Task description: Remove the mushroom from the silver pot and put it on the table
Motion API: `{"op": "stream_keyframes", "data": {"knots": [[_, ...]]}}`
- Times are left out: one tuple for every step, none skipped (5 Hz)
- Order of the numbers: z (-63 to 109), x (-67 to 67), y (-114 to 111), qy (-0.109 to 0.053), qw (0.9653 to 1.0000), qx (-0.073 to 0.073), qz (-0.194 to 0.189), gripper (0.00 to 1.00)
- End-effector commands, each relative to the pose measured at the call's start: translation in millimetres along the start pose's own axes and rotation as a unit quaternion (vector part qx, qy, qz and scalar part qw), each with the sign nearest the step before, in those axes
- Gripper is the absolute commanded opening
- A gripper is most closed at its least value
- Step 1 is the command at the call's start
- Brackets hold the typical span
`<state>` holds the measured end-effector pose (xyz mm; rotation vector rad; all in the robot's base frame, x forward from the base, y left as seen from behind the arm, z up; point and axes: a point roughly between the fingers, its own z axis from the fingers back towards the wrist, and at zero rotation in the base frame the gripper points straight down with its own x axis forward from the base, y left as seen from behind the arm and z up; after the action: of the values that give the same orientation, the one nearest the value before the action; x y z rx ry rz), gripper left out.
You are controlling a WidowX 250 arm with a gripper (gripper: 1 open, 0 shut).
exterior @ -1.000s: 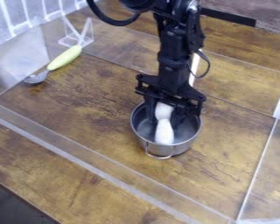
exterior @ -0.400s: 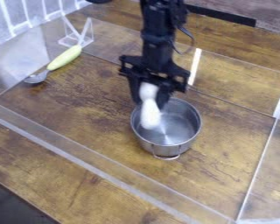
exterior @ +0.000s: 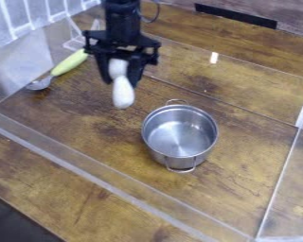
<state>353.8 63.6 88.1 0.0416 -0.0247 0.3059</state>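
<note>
One mushroom (exterior: 122, 89) in tool (exterior: 121, 68): white stem, blurred.

A single robot arm, black all over, with a slim column-like forearm that widens into a boxy wrist block. Below the wrist sits the gripper (exterior: 121, 68), built as a wide black crossbar with two short dark fingers (exterior: 103, 66) hanging from its ends. The surfaces look matte. Finer details such as screws or markings are blurred.

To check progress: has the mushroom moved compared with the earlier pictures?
Yes. The mushroom, held in the gripper, was inside the silver pot; now it hangs up-left of the pot.
</note>
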Motion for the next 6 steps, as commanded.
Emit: {"op": "stream_keyframes", "data": {"knots": [[17.0, -6.7, 10.2, -0.040, 0.9992, -0.008, 0.007, 0.00], [-1.1, -11.0, 8.3, -0.030, 0.9994, -0.014, 0.002, 0.00], [-23.9, -4.5, 29.6, -0.021, 0.9996, -0.016, 0.006, 0.00], [-41.7, 4.3, 44.8, -0.013, 0.9997, -0.020, 0.006, 0.00], [-43.1, 15.6, 33.8, -0.002, 0.9984, -0.024, 0.051, 0.00], [-41.6, 23.7, 20.9, 0.008, 0.9957, -0.024, 0.089, 0.00]]}}
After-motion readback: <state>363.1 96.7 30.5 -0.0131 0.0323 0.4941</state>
